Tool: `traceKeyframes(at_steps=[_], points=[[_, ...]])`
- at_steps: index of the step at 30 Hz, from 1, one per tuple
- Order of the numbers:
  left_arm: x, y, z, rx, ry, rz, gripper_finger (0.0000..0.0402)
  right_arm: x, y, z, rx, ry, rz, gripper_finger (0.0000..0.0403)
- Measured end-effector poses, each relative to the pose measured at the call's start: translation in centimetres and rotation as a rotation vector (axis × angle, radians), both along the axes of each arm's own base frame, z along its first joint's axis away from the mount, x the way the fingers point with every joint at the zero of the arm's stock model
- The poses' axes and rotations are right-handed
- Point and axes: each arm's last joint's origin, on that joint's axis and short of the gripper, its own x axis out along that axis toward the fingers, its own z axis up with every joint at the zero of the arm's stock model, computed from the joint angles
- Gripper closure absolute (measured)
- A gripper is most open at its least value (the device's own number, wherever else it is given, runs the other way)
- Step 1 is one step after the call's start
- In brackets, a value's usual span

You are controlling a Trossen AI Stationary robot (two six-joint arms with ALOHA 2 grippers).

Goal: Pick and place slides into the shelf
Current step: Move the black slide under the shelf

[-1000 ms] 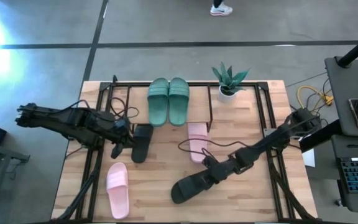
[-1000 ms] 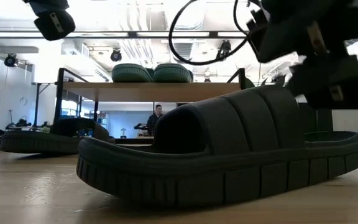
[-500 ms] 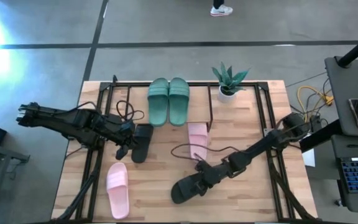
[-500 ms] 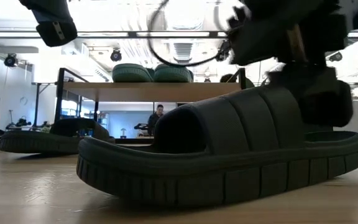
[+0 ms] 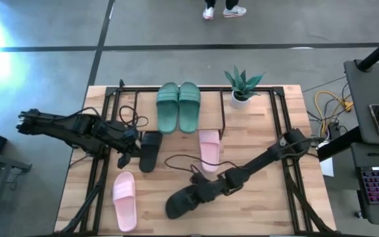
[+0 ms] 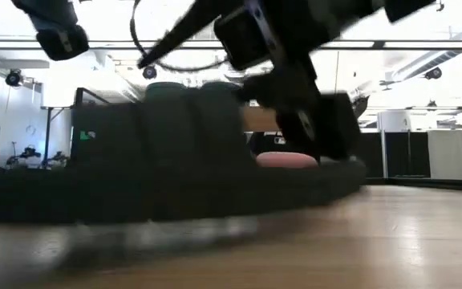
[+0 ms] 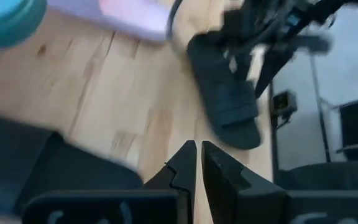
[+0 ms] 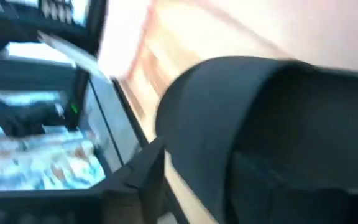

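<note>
right gripper (image 5: 206, 191) fingers clamp ribbed black slide (image 5: 181, 200) | plank table (image 5: 262, 210)

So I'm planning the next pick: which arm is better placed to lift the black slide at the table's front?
Right: the right gripper is already on the black rubber slide; the left gripper hovers by the other black slide.

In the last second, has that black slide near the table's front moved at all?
Yes. The right gripper is on the black slide, which has shifted toward the table's left, away from the fixed right table frame.
</note>
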Motion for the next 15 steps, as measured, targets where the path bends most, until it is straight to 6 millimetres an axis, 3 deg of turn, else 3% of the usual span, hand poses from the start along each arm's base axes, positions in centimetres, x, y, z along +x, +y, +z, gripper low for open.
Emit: traceKeyframes(at_steps=[6,15], points=[[-2.0,0.3,-0.3,0.051,0.065,-0.028,0.0391,0.3,0.7,1.0,-0.045,0.029,-0.233,0.0382],[-4.5,1.0,-0.1,0.1,0.048,0.041,0.0391,-0.2,2.0,3.4,-0.046,-0.142,-0.832,0.0391]])
